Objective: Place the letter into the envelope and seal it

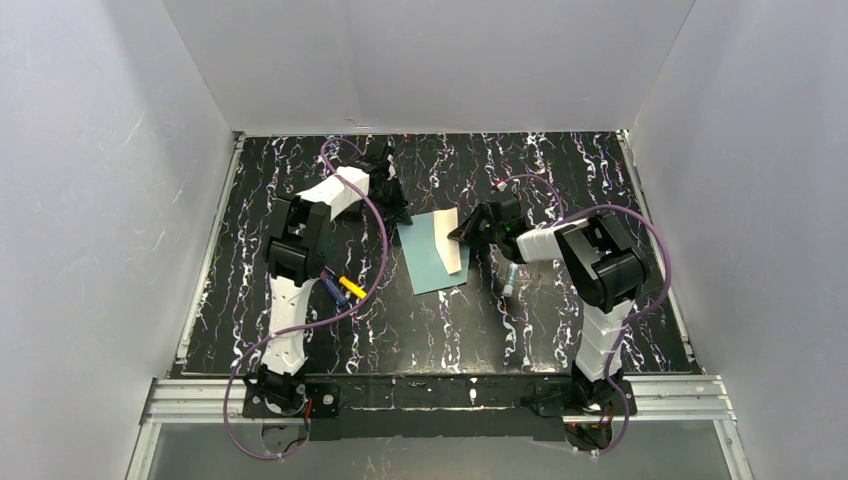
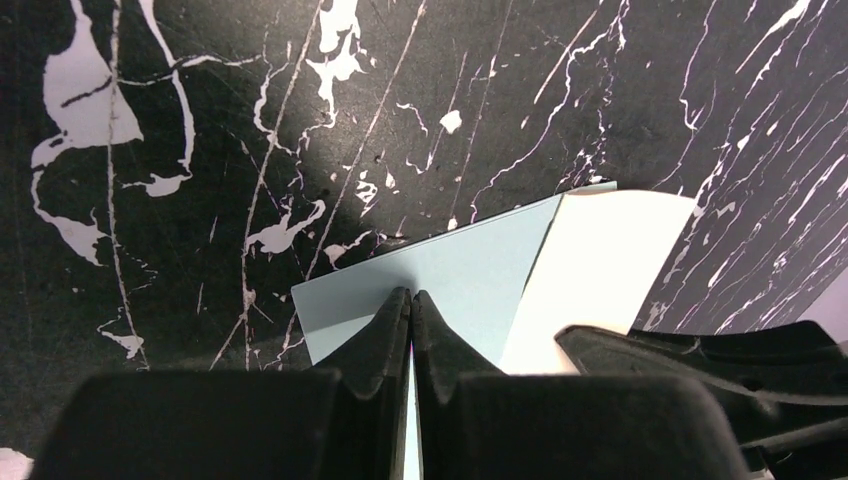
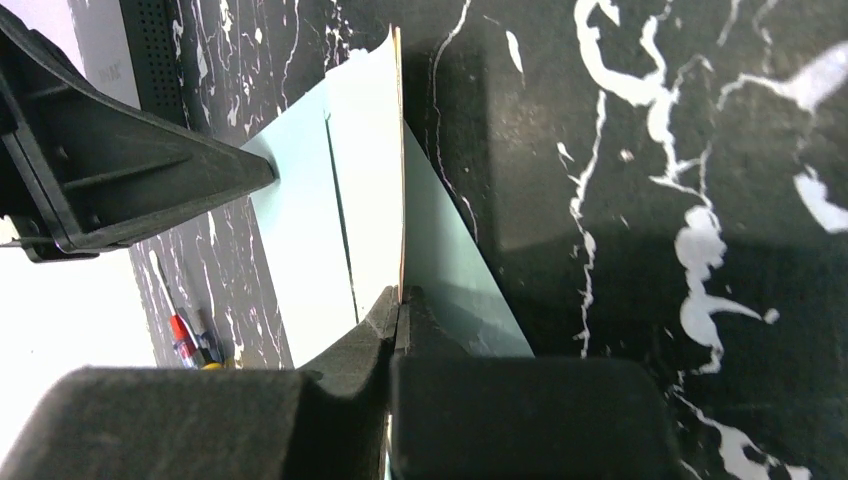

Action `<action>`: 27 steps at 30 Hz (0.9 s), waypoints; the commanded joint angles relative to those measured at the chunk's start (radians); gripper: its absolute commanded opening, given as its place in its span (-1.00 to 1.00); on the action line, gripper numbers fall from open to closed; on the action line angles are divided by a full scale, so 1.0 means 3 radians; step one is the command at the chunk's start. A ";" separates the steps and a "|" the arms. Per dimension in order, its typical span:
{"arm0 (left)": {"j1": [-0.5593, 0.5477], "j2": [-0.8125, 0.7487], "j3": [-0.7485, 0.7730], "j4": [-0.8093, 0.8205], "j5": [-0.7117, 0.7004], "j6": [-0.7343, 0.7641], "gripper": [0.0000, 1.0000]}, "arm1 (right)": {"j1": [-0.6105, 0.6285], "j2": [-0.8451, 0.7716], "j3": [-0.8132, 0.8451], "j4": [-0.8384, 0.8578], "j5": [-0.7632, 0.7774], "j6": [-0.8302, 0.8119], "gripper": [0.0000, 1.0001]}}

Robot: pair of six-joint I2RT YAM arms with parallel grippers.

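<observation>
Presently the right tool (image 3: pixel 400 296) pinches the letter (image 3: pixel 368 170) by its edge, above the teal envelope (image 2: pixel 450 275). The left tool (image 2: pixel 411 300) is clamped shut on that envelope.

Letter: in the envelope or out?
Out, at least mostly: the letter sits exposed over the right side of the envelope, its edge pinched in the right gripper. Any tucked-in part: cannot tell.

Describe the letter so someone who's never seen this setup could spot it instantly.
On the black white-veined marble table, a teal paper envelope lies at the centre. The cream paper letter rests on its right part, pinched by the right pincer; it's the only cream sheet there.
</observation>
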 commanded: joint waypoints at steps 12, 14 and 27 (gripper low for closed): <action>-0.0010 0.0221 -0.0063 -0.0367 -0.0512 -0.0266 -1.00 | -0.0021 -0.0139 -0.0432 0.0089 -0.0198 -0.0030 -0.97; -0.0011 0.0236 -0.0048 -0.0364 -0.0494 -0.0280 -1.00 | -0.0015 -0.0122 -0.0428 0.0148 -0.0310 -0.0033 -0.97; -0.0010 0.0233 -0.0025 -0.0335 -0.0369 -0.0268 -1.00 | 0.0059 0.0069 -0.0228 0.0194 -0.0506 -0.0094 -0.97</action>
